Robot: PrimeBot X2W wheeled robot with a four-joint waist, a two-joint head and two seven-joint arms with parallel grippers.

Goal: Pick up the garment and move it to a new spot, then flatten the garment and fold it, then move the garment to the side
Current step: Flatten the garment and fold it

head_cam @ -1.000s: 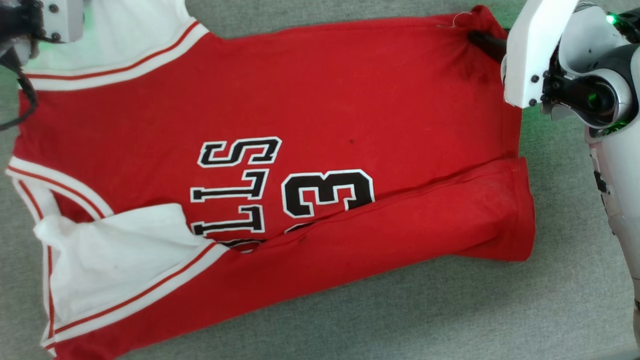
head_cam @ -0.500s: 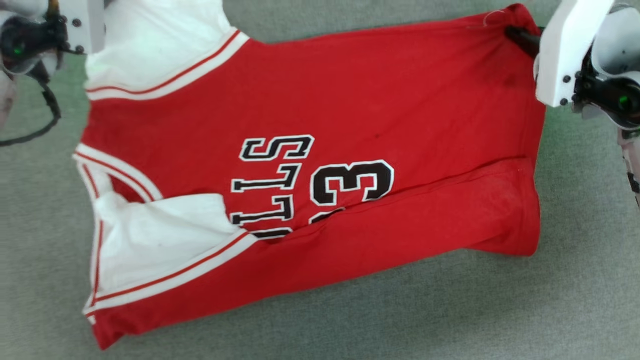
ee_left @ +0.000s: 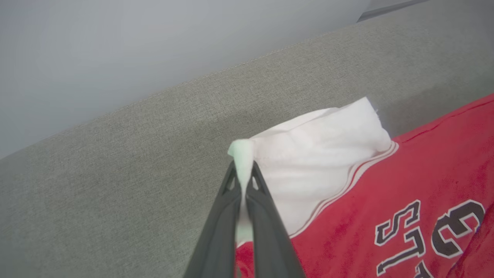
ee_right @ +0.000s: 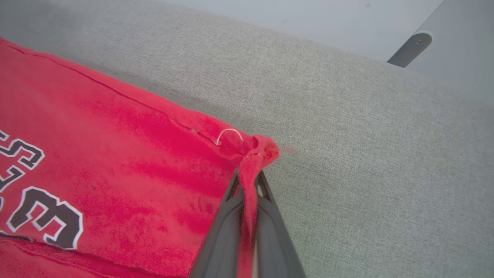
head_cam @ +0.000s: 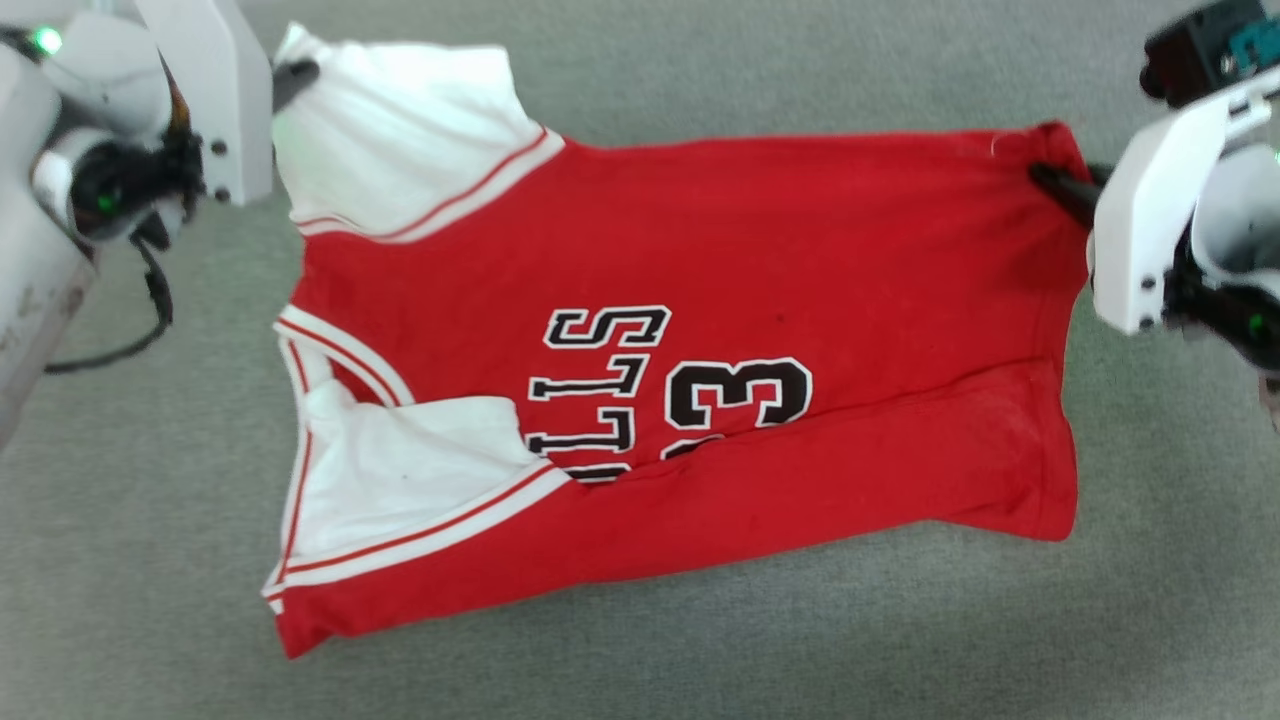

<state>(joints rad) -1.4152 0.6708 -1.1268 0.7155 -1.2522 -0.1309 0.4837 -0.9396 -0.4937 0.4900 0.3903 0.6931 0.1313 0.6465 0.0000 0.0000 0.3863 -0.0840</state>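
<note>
My left gripper (ee_left: 242, 173) is clamped on the outer corner of the upper white sleeve panel (head_cam: 400, 130). In the left wrist view both fingers are pressed together with a sliver of white cloth between them. My right gripper (ee_right: 247, 181) is clamped on the red hem corner (ee_right: 262, 150). Cloth is bunched between the closed fingers, and a loose white thread (ee_right: 229, 133) sits just beside the tips.

Position of the garment (head_cam: 800, 250): it occupies the centre of the head view, sleeves toward the left of the frame and hem toward the right, on the grey fabric surface (head_cam: 700, 650). Its upper edge is drawn taut between my two grippers. The held corners appear slightly raised; the rest appears to rest on the surface.

Condition:
- The lower long edge (head_cam: 850, 460) is doubled up over the body and covers the bottom of the black lettering (head_cam: 600, 385)
- The lower sleeve panel (head_cam: 400, 480) is folded in over the body

Progress, as judged:
- Pick-up: done, both corners are gripped
- Move to a new spot: cannot be confirmed as finished
- Flattening: done; the doubled edge and the turned-in sleeve are the first fold
- Folding: begun, not yet finished
- Move to the side: not yet done
</note>
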